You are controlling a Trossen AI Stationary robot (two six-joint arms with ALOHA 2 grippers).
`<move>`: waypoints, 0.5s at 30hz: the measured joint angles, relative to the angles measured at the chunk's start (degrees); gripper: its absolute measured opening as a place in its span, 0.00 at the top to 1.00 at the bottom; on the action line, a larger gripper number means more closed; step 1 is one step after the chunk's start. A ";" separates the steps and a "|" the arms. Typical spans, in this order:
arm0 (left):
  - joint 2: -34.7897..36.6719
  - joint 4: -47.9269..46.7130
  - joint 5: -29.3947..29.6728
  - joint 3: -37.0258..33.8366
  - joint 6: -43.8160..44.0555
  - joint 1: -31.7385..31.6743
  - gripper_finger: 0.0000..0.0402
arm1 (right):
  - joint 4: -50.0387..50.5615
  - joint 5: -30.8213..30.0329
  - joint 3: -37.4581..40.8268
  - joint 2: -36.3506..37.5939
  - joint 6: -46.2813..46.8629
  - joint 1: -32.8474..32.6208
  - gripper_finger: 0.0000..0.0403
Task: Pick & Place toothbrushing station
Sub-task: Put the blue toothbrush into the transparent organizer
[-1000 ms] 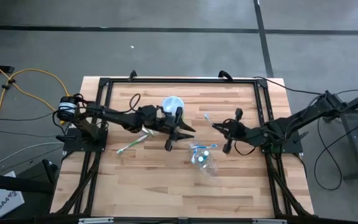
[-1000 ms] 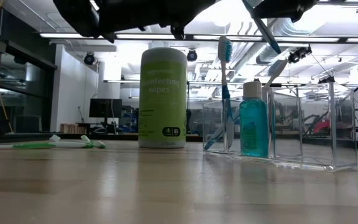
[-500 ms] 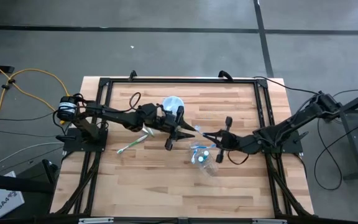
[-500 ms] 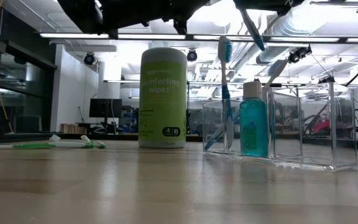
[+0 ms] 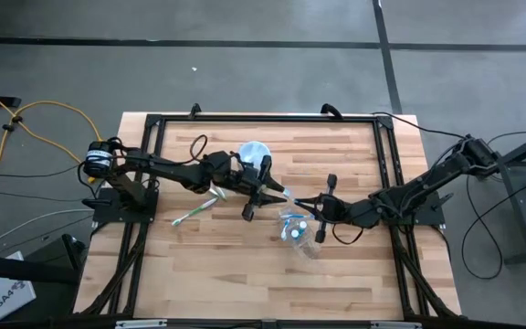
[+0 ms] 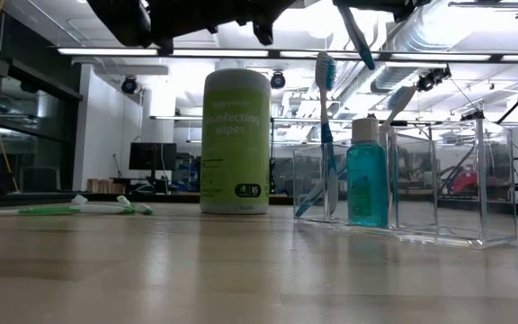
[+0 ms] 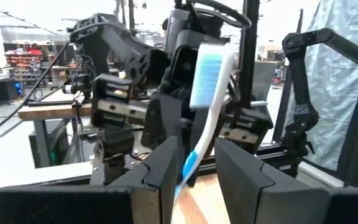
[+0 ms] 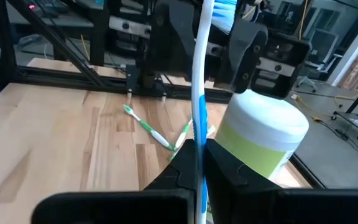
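Between both grippers, blue-white toothbrush point(image 8: 199, 93) (right gripper point(image 8: 199, 163) clamped).

Both grippers point(image 5: 261, 190) point(image 5: 305, 203) meet over the table point(image 5: 354, 274), apparently sharing a toothbrush point(image 5: 287, 192).

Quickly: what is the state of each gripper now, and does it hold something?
Left gripper: fingers apart around the blue-white toothbrush, no clamp visible.
Right gripper: shut on the same toothbrush.
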State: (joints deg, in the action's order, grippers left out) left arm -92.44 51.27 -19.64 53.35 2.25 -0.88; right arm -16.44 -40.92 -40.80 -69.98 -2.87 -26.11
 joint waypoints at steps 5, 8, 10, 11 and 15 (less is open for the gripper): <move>0.00 -0.07 -0.17 0.67 -0.90 1.19 0.74 | -0.55 0.72 0.00 -1.48 0.45 0.39 0.99; 0.00 -0.22 -0.11 0.75 -1.25 1.59 0.74 | -0.99 0.78 0.02 -1.78 0.48 0.44 0.99; 0.00 -0.22 -0.13 0.74 -1.28 1.59 0.74 | -1.01 0.75 0.02 -1.76 1.08 0.39 0.99; 0.00 -0.24 -0.13 0.74 -1.28 1.59 0.74 | -0.99 0.76 0.02 -1.76 1.11 0.39 0.99; 0.00 -0.24 -0.12 0.74 -0.97 1.59 0.74 | -1.29 0.71 0.02 -1.76 1.13 0.39 0.99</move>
State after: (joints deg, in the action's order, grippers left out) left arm -92.44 51.03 -19.76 54.08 1.28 0.71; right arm -17.74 -40.22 -40.77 -71.75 -1.74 -25.71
